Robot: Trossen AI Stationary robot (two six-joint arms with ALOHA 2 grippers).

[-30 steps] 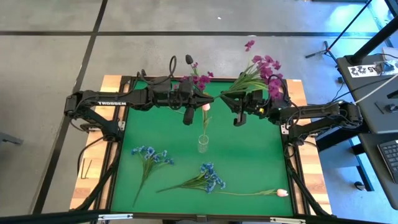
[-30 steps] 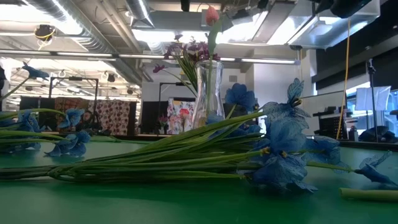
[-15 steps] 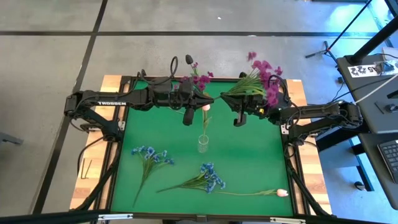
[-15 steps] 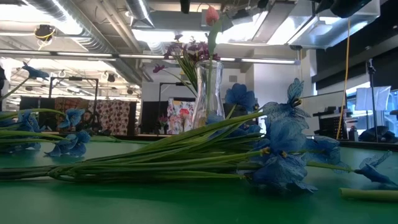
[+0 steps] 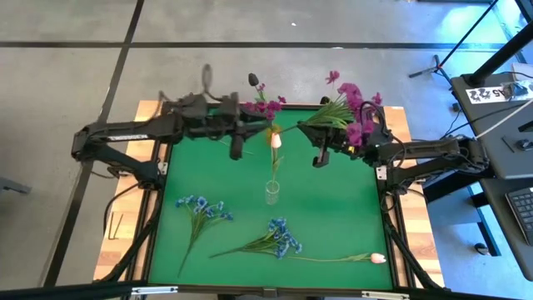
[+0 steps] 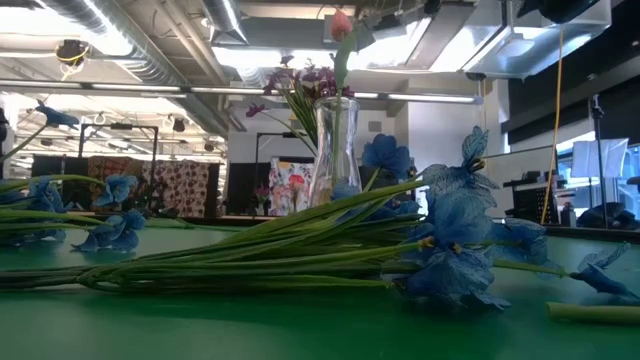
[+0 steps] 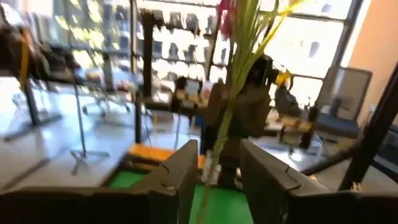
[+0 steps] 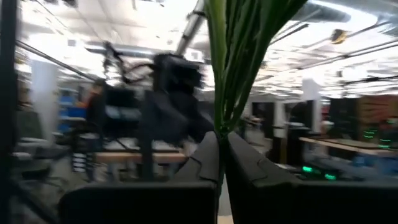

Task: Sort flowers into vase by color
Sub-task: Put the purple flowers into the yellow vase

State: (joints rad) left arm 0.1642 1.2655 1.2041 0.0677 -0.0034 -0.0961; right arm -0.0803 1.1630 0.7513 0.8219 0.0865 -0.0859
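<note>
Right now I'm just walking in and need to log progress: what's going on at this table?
Two robot arms are sorting artificial flowers into a glass vase mid-table. The right claw is shut on the stems of a magenta flower bunch, held up at the far side. The left claw is open, just left of the pink tulip standing in the vase. Two blue flower sprays and another pink tulip bud lie on the green mat, unsorted.

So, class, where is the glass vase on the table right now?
In the high view the glass vase stands near the middle of the green table, holding a pink tulip, with blue flowers lying just in front.
</note>
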